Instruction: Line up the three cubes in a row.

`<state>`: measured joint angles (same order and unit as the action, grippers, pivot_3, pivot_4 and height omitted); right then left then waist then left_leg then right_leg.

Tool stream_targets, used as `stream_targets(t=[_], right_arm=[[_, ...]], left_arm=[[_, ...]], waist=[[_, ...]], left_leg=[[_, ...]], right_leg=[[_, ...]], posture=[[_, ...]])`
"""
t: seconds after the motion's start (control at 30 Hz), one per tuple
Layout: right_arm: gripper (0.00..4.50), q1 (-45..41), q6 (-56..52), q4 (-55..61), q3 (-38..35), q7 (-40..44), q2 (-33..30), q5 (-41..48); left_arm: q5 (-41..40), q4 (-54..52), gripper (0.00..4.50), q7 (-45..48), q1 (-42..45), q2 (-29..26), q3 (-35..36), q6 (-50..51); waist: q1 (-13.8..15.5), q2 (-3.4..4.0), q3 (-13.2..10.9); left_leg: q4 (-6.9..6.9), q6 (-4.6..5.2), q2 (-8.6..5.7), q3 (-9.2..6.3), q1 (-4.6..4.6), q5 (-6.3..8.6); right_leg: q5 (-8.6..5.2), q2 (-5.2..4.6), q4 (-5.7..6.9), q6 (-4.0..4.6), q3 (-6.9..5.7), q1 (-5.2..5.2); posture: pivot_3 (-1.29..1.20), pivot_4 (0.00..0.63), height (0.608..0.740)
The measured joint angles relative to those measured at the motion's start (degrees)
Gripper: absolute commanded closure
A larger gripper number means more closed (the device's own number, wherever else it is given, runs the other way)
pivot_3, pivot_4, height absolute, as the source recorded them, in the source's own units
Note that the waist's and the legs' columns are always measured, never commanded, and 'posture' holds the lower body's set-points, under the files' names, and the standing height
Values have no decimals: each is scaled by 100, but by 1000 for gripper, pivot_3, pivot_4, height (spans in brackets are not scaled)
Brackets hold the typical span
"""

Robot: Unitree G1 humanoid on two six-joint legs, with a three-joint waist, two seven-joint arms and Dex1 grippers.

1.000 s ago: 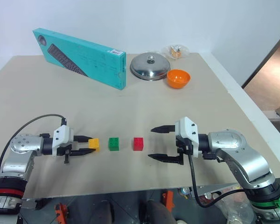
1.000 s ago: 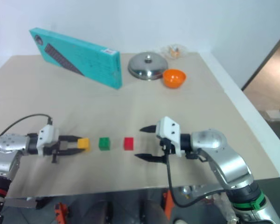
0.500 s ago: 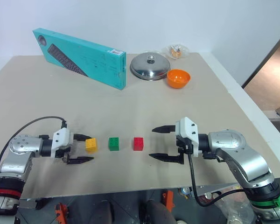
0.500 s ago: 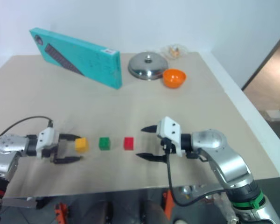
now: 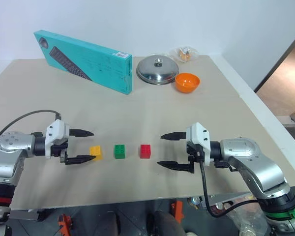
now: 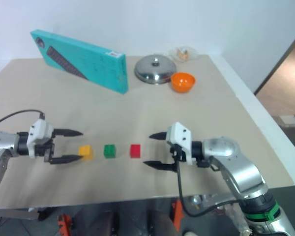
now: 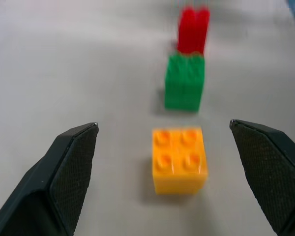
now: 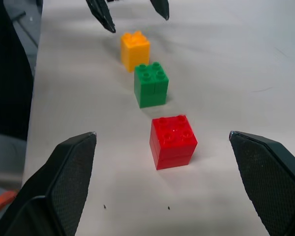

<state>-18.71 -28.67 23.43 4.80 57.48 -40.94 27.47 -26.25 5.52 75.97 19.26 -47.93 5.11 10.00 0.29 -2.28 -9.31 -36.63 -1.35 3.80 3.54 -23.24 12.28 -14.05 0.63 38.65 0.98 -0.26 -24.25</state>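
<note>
While both pincers stand released, the yellow cube (image 5: pixel 95 152), green cube (image 5: pixel 120 151) and red cube (image 5: pixel 145 151) sit in a row on the table (image 5: pixel 147 108), between left pincer (image 5: pixel 82 145) and right pincer (image 5: pixel 167 150).

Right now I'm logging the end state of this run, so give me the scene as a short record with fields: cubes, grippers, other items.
cubes: yellow-orange cube, green cube, red cube, spaced in a row, none touching
left gripper: open, beside the yellow-orange cube, holding nothing
right gripper: open, beside the red cube, holding nothing
far side of table: teal box, steel lid, orange bowl
</note>
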Motion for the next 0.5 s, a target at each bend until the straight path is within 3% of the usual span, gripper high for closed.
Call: stream_targets(t=[0.23,0.5], right_arm=[[0,-410,436,-563,-120,-857,637,-470],[0,-480,753,-970,-101,-1153,884,-868]], left_arm=[[456,-189,72,-1574,608,1049,-230,212],[840,-153,72,-1958,802,1498,-545,108]], waist=[[5,-3,2],[-3,-3,2]], left_leg=[[-17,-2,-11,14,10,-2],[-11,-2,-8,13,4,-1]], right_leg=[[1,0,26,-3,25,3],[0,8,31,-5,30,-9]], posture=[[0,150,740],[0,150,740]])
